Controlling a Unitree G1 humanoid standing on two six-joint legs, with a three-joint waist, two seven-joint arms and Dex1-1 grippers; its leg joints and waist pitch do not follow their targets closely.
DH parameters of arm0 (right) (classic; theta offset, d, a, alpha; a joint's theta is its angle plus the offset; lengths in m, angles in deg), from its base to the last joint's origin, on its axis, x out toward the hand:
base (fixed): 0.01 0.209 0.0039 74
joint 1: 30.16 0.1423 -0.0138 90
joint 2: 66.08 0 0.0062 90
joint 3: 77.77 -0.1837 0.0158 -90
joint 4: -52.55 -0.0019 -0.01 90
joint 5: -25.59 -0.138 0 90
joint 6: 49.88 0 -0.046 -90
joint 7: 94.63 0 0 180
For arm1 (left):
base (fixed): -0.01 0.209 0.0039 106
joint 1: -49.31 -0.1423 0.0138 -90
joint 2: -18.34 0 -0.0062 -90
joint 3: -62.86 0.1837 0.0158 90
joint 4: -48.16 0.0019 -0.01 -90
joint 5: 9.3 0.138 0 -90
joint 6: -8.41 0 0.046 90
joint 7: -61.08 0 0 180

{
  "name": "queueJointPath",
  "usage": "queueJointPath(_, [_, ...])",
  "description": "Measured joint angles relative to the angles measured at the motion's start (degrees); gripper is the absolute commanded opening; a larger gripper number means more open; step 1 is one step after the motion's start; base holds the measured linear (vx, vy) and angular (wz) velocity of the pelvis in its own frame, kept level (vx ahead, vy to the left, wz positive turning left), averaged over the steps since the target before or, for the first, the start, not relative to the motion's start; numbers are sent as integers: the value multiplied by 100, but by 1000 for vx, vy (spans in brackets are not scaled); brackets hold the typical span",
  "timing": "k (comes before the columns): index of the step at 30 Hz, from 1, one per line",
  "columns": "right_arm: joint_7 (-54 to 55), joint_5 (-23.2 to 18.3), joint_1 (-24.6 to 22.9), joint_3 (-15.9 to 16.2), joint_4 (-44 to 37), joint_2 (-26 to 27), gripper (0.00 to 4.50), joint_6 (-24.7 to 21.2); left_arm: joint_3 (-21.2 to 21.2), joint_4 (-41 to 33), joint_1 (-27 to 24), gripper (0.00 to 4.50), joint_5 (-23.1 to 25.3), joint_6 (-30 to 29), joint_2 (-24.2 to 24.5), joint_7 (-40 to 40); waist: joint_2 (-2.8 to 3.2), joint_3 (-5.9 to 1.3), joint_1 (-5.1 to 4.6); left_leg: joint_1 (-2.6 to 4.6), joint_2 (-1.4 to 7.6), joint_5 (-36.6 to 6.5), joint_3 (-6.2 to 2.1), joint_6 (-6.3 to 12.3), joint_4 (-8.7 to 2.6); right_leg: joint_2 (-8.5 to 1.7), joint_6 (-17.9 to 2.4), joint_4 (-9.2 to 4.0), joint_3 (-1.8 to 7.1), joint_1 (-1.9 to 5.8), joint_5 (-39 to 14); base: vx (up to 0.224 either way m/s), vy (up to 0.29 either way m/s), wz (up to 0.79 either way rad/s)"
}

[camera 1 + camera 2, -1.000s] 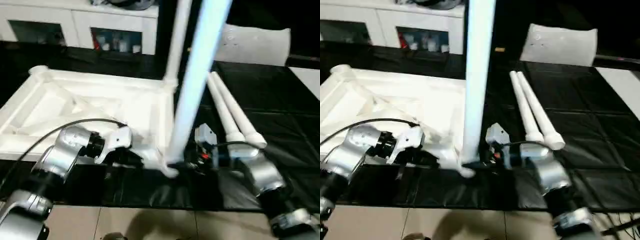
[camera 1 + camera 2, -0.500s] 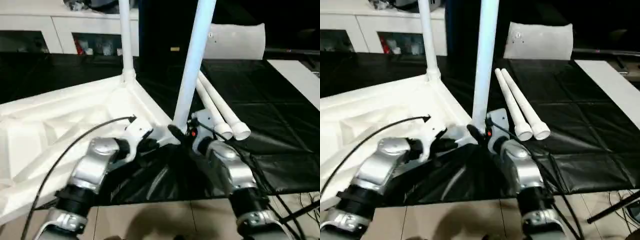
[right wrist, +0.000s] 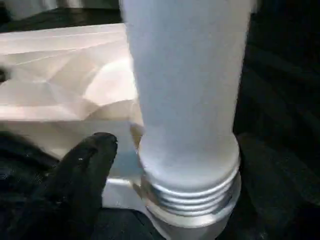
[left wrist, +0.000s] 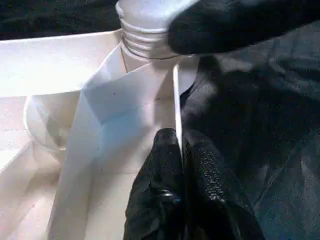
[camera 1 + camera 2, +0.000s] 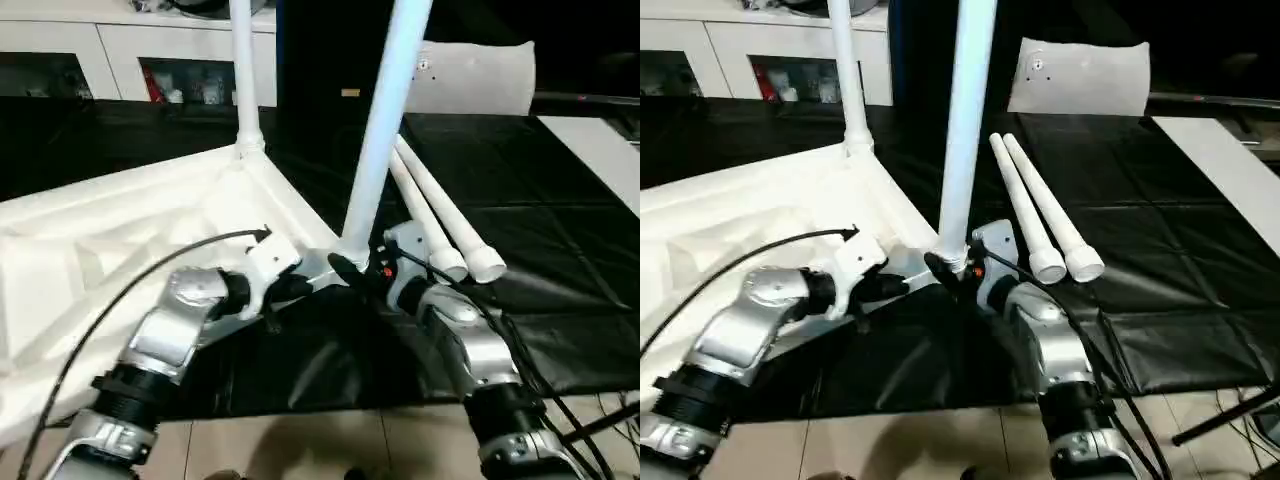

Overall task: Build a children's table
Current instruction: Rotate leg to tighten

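Currently the tabletop (image 5: 150, 230) lies underside up on the black mat (image 5: 560, 230), ribs showing. Two legs stand upright in corner sockets: far leg (image 5: 243, 70) and near leg (image 5: 385, 110). Two loose legs (image 5: 445, 225) lie side by side on the mat, right of the near leg. Left gripper (image 4: 181, 150) is pinched tight on the top's thin edge rib beside the near socket. Right gripper (image 5: 352, 272) sits at the near leg's threaded base, one finger (image 3: 82, 175) beside it; can't tell whether it grips.
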Motion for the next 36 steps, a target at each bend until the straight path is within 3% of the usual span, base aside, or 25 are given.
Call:
queueJointPath(8, [-1594, -173, 33, 200, -249, -896, 443, 212, 76, 551, 226, 0, -233, 919, 629, 1053, -5, 1, 45, -2, 8, 8, 3, 45, -20, 10, -34, 33, -1, -17, -50, 27, -10, 0])
queueJointPath(10, [-1937, -164, 104, 374, -228, -1058, 443, 248, 131, 679, 290, 0, -251, 1153, 744, 1357, -8, 2, 64, -2, 7, 7, 5, 47, -18, 7, -35, 34, 0, -18, -51, 0, 0, 0])
queueJointPath(22, [-3222, -123, 467, 906, -17, -1381, 443, 379, 521, 1317, 657, 0, -451, 2002, 991, 2717, -46, 22, 293, 7, 6, -5, 16, 4, 5, -11, -40, 84, 1, -15, -49, 0, 0, 0])
queueJointPath(26, [-3476, -116, 514, 1090, 80, -1436, 443, 377, 583, 1463, 736, 0, -451, 2190, 991, 2876, -58, 29, 319, 5, 6, -5, 17, 4, 8, -12, -40, 86, 1, -15, -49, 0, 0, 0])
queueJointPath(31, [-3664, -110, 553, 1173, 139, -1485, 393, 378, 623, 1704, 882, 0, -450, 2351, 979, 2969, -75, 39, 320, 6, 7, -5, 17, 3, 8, -12, -40, 91, 0, -15, -49, 0, 0, 0])
queueJointPath(34, [-3712, -102, 614, 1186, 181, -1482, 385, 378, 626, 1822, 934, 0, -441, 2458, 977, 3029, -78, 41, 322, 6, 7, -2, 16, -1, 8, -13, -41, 91, 0, -15, -49, 0, 0, 0])
queueJointPath(36, [-3733, -105, 657, 1190, 204, -1479, 347, 378, 629, 1885, 960, 0, -438, 2525, 969, 3050, -79, 42, 324, 6, 7, -2, 16, -1, 8, -13, -41, 92, 0, -14, -49, 0, 0, 0])
